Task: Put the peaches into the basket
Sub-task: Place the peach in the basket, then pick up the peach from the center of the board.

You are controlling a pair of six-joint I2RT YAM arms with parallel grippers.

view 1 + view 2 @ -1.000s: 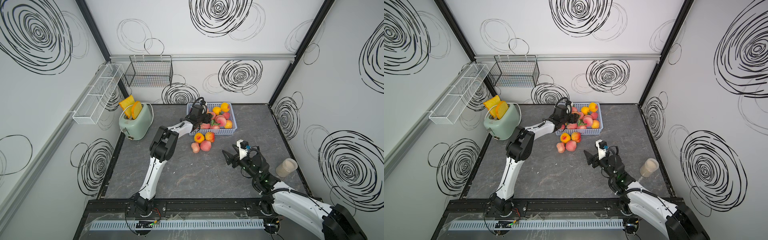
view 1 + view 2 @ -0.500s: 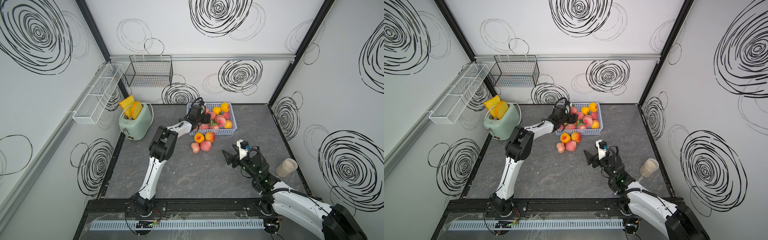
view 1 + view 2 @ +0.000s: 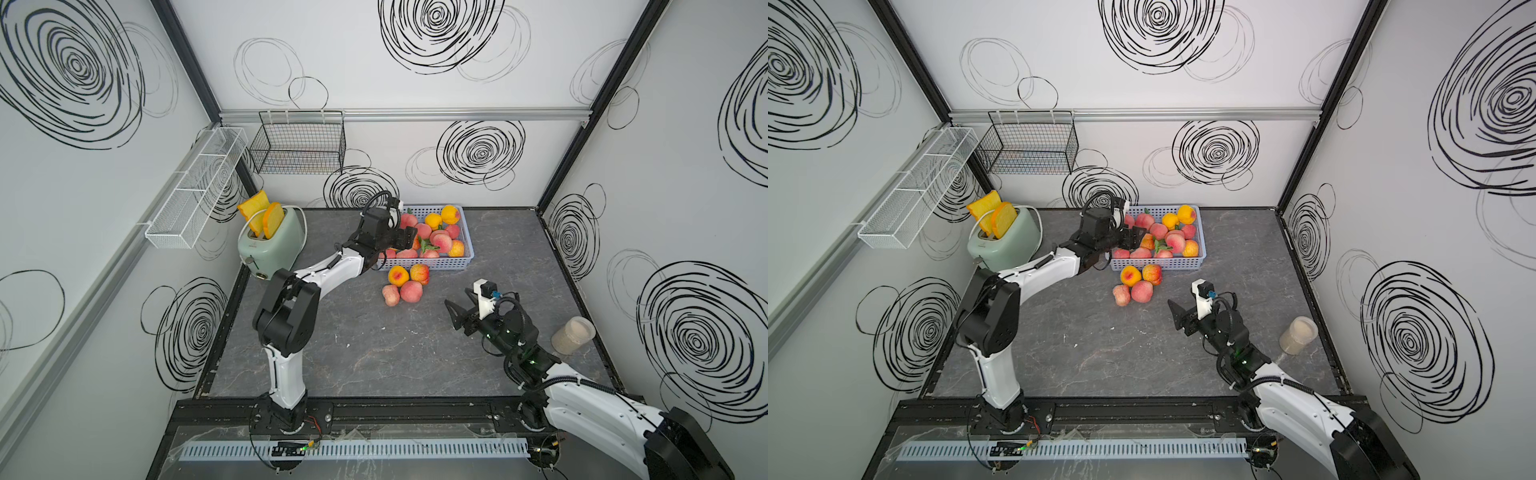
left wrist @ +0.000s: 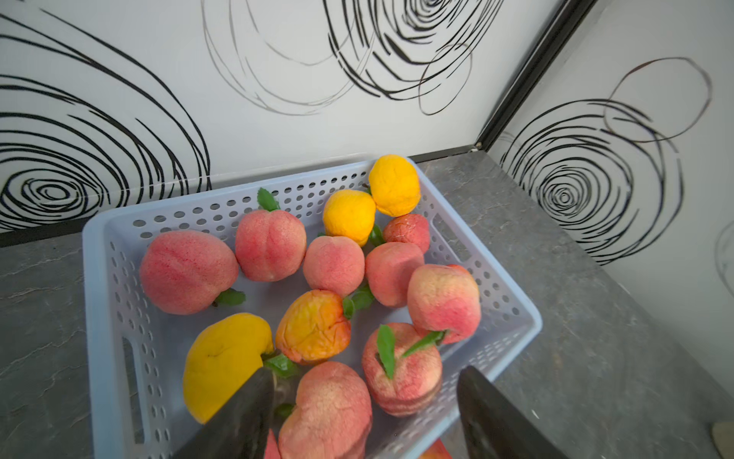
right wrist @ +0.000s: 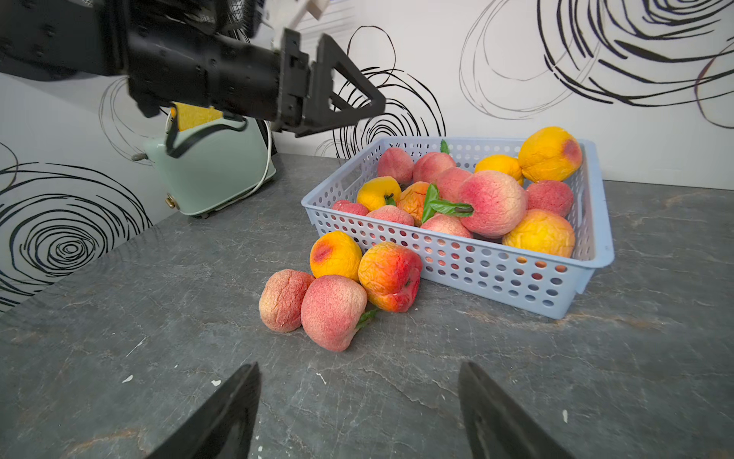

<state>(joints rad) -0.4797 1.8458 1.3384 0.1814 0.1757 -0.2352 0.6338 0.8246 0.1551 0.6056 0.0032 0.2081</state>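
The left gripper (image 3: 405, 240) has drawn back toward 9 o'clock over the blue basket (image 3: 428, 266) in the last second; the right gripper (image 3: 459, 307) has held still. In both top views, four peaches (image 3: 405, 282) lie on the table (image 3: 374, 353) against the basket's 6 o'clock wall, with the right gripper at their 4 o'clock. Left wrist view: the left gripper's fingers (image 4: 238, 421) are spread above the peaches in the basket (image 4: 270, 244), gripping nothing. Right wrist view: the right gripper's jaws are spread over bare tabletop, facing the four loose peaches.

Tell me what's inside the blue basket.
Pink and yellow peaches fill the basket, piled in places. The left gripper, jaws open, hovers above them. Anything under the pile is covered.
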